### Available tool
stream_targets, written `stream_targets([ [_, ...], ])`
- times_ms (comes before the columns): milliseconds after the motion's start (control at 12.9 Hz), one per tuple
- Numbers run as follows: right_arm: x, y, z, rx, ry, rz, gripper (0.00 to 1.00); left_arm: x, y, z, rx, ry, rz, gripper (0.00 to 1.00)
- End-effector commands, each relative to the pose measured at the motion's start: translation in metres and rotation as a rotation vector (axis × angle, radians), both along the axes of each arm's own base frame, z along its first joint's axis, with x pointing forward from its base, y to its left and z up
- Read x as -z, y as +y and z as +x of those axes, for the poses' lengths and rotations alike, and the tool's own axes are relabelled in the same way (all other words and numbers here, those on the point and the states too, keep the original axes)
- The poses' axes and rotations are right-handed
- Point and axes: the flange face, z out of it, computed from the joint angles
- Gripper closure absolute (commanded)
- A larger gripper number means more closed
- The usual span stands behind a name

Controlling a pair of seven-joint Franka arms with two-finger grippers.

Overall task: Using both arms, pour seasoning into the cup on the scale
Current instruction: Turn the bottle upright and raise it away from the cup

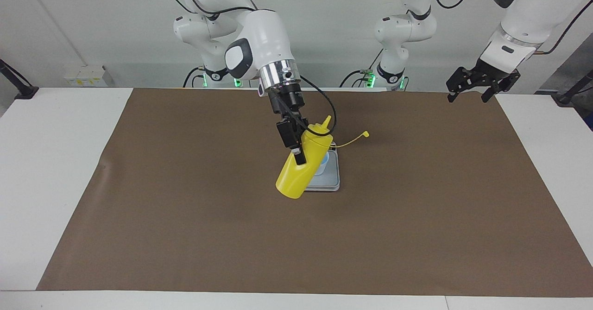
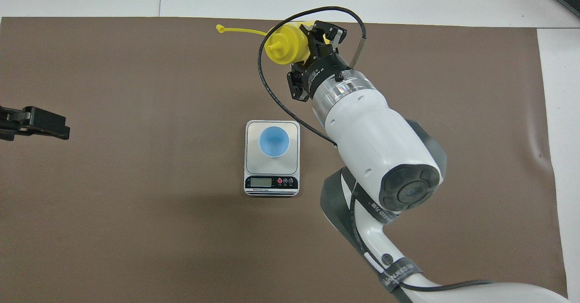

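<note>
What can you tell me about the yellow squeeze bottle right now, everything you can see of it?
The bottle is a bright yellow plastic cylinder with a cone nozzle. Its small cap is off and swings out sideways on a thin tether. The bottle is up in the air, nearly upright but tilted, nozzle on top. The right pincer is shut on its side just below the shoulder. Its lower half hangs over the mat beside the scale; nothing else touches it.
</note>
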Motion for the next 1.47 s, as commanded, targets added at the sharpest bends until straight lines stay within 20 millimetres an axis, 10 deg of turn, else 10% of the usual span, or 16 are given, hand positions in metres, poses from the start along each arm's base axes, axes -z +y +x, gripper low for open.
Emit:
stream_targets([
  [0, -0.007, -0.012, 0.000, 0.160, 0.122, 0.259, 1.00, 0.000, 0.003, -0.005, -0.014, 0.010, 0.017, 0.00],
  [697, 0.011, -0.061, 0.020, 0.299, 0.357, 0.301, 1.00, 0.000, 0.003, -0.005, -0.014, 0.010, 0.017, 0.00],
  [1393, 0.035, -0.135, 0.027, 0.008, 0.521, 0.044, 1.00, 0.000, 0.003, -0.005, -0.014, 0.010, 0.017, 0.00],
])
